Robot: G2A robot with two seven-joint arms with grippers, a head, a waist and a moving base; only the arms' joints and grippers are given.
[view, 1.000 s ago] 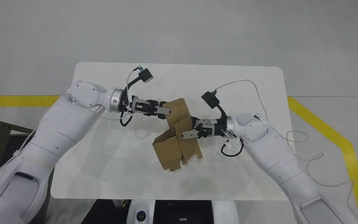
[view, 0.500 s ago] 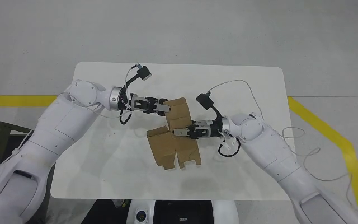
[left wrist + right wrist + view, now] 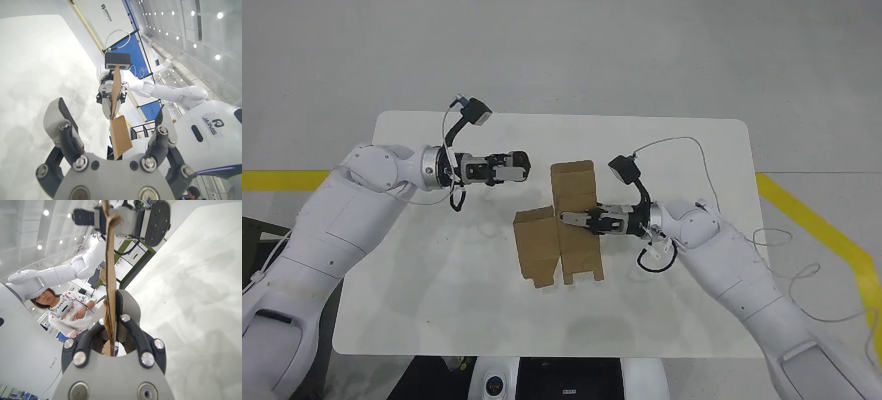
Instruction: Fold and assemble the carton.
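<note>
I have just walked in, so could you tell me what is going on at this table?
The right gripper is shut on a brown cardboard carton at the middle of the white table. The left gripper is open and empty, apart from the carton. The carton is flat, not yet a box.

carton (image 3: 110, 262) seen edge-on, faces hidden, end cut off

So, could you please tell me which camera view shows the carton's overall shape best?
The top view: there the carton lies face-on, panels and flaps spread out. The left wrist view shows it edge-on, farther off; the right wrist view shows a thin edge clamped in the right tool.
</note>
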